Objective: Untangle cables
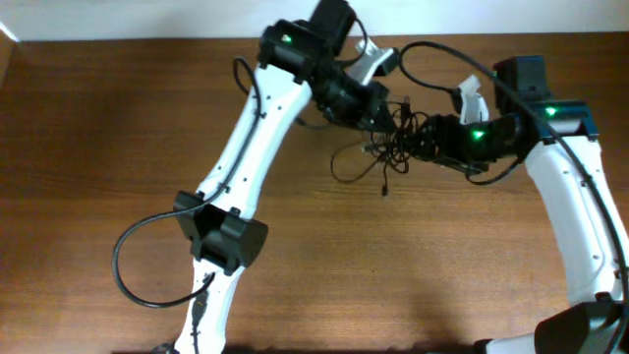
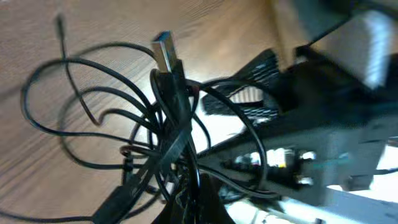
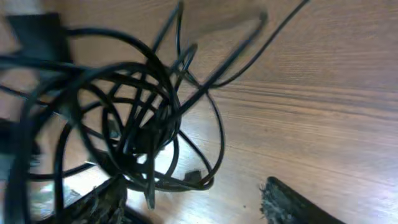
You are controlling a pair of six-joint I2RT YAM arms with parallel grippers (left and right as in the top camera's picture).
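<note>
The cables (image 1: 389, 147) are a knot of thin black cords held above the wooden table between my two grippers. One loop (image 1: 346, 163) sags left and a plug end (image 1: 385, 189) dangles below. My left gripper (image 1: 377, 114) is shut on the bundle; in the left wrist view the cables (image 2: 168, 134) run down into its jaws (image 2: 189, 202), with a silver USB plug (image 2: 165, 50) sticking up. My right gripper (image 1: 425, 138) is open. In the right wrist view its fingers (image 3: 193, 186) stand wide apart, with the cable loops (image 3: 140, 118) by the left finger.
The brown wooden table (image 1: 118, 118) spreads all round the tangle. The left arm (image 1: 236, 167) crosses the middle with its thick black hose (image 1: 128, 256). The right arm (image 1: 575, 187) runs down the right side. A white wall strip lies at the far edge.
</note>
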